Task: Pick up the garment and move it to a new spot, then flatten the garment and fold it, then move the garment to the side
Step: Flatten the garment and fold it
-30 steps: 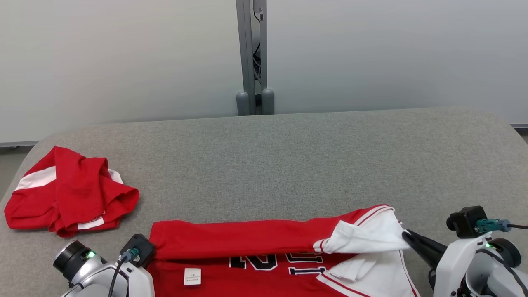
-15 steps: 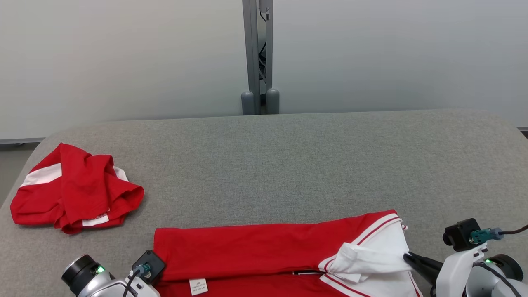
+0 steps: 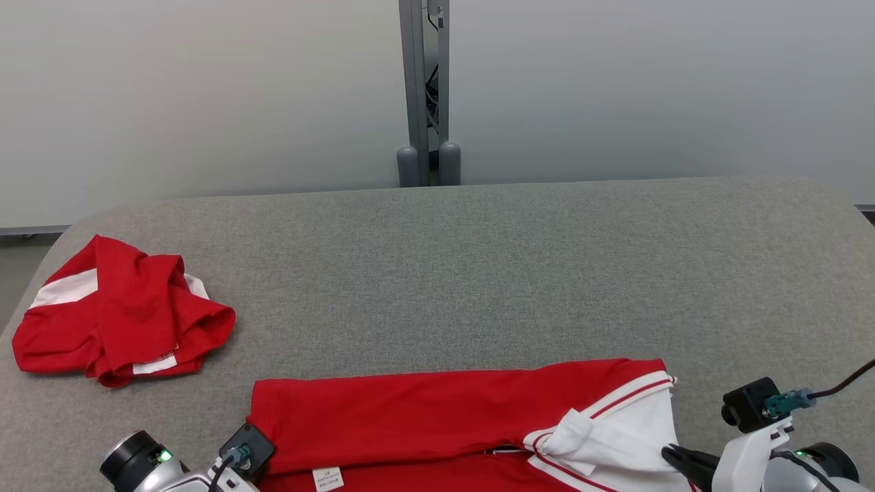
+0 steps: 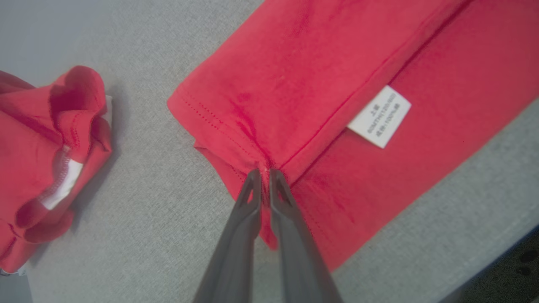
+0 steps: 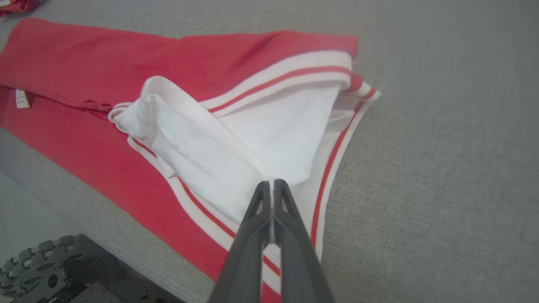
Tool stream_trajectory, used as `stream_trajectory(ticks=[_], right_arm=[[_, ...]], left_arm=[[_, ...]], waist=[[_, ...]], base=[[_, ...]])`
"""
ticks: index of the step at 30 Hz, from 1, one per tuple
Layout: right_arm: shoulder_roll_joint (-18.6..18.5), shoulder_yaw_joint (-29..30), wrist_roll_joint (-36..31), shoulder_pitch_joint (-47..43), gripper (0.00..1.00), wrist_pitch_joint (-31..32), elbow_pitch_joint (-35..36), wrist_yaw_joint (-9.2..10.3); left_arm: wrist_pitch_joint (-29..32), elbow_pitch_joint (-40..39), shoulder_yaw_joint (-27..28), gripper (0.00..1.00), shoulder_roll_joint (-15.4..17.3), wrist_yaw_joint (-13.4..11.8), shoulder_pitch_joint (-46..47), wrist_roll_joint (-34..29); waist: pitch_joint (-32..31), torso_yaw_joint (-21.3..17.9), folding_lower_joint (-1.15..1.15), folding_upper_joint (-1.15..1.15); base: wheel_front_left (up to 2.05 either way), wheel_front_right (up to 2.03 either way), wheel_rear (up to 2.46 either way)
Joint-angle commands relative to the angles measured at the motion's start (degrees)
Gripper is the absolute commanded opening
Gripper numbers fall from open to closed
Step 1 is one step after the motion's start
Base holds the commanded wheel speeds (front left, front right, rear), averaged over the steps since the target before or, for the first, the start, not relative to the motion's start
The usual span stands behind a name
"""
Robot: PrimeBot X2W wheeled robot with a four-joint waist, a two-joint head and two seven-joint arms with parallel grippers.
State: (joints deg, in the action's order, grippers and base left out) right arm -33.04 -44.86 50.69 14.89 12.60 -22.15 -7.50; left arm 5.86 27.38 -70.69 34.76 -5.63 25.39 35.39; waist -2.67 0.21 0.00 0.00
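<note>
The garment is a red shirt with white, red-striped sleeves, lying folded lengthwise along the near edge of the grey table. In the left wrist view my left gripper pinches the red hem corner of the garment, its tips almost together with cloth between them. A white care label shows on the layer beneath. My right gripper is shut on the white sleeve cloth of the garment. In the head view the right gripper sits at the shirt's right end.
A second red-and-white garment lies crumpled at the table's left, close to my left gripper in the left wrist view. A grey metal post stands behind the table. The table's near edge and a robot wheel lie just below the shirt.
Both grippers have drawn the shirt's upper layer toward the near edge, and it now covers the printed letters. The head view has shifted slightly.
</note>
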Motion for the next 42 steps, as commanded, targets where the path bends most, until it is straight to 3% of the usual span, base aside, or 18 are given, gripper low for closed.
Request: stream_trajectory(ticks=[1,2,3,4,8,15,19,25,30,35,39,42], right_arm=[[0.1,0.4,-0.1,-0.8,0.0,0.5,0.1,0.02],[0.2,1.0,0.1,-1.1,0.0,1.0,0.0,0.02],[0.3,1.5,-0.2,-1.2,0.34,1.1,0.1,0.02],[0.7,2.4,0.0,-1.5,1.0,1.1,0.0,0.02],[2.2,6.1,2.1,-2.6,1.0,2.8,0.6,0.02],[1.1,12.2,-0.1,-3.5,1.0,4.1,3.2,0.02],[1.3,17.3,-3.4,-3.4,1.0,1.2,4.6,0.02],[4.4,23.9,-9.2,-3.9,1.0,-8.4,6.2,0.02],[8.5,28.5,-13.7,-4.8,1.0,-17.7,5.9,0.02],[12.1,31.6,-16.7,-6.0,1.0,-24.2,4.3,0.02],[15.5,33.4,-18.7,-7.4,1.0,-26.8,2.5,0.02],[17.5,33.8,-19.7,-8.3,1.0,-27.5,1.0,0.02]], left_arm=[[0.0,-0.1,-0.1,0.18,0.2,-0.5,-0.4,0.1],[0.1,-0.2,-0.1,0.29,0.3,-0.5,-0.4,0.1],[0.2,-0.3,-0.1,0.44,0.3,-0.6,-0.5,0.2],[0.0,-0.3,0.1,1.0,0.4,-1.0,-0.4,0.1],[-1.2,0.0,0.5,1.0,0.5,-2.6,-0.4,-0.5],[-1.9,0.3,1.9,1.0,1.3,-4.4,-0.2,0.7],[-3.8,-0.2,4.5,1.0,1.6,-7.7,0.6,1.6],[-9.4,-0.9,9.5,1.0,0.5,-13.9,0.6,3.3],[-19.0,-1.1,15.4,1.0,-2.8,-19.4,-1.1,4.9],[-21.0,-3.2,21.6,1.0,-5.8,-21.9,-2.9,2.9],[-21.0,-9.8,30.6,1.0,-9.2,-24.5,-8.6,-5.5],[-21.0,-13.3,37.0,1.0,-12.3,-24.5,-13.2,-11.1]], waist=[[0.0,0.0,0.0,0.0],[0.0,0.0,0.0,0.0],[0.0,0.0,0.0,0.0],[0.0,0.0,0.0,0.0],[-0.2,0.0,0.0,0.0],[-0.7,0.0,0.0,0.0],[-1.1,-0.1,0.0,0.0],[-1.3,-0.1,0.0,0.0],[-1.4,-0.4,0.0,0.0],[-1.2,-0.6,0.0,0.0],[-0.7,-0.7,0.0,0.0],[-0.5,-0.9,0.0,0.0]], base=[[0.0,0.0,0.0],[0.0,0.0,0.0],[0.0,0.0,0.0],[0.0,0.0,0.0],[0.0,0.0,0.0],[0.0,0.0,0.0],[0.0,0.0,0.0],[0.0,0.0,0.0],[0.0,0.0,0.0],[0.0,0.0,0.0],[0.0,0.0,0.0],[0.0,0.0,0.0]])
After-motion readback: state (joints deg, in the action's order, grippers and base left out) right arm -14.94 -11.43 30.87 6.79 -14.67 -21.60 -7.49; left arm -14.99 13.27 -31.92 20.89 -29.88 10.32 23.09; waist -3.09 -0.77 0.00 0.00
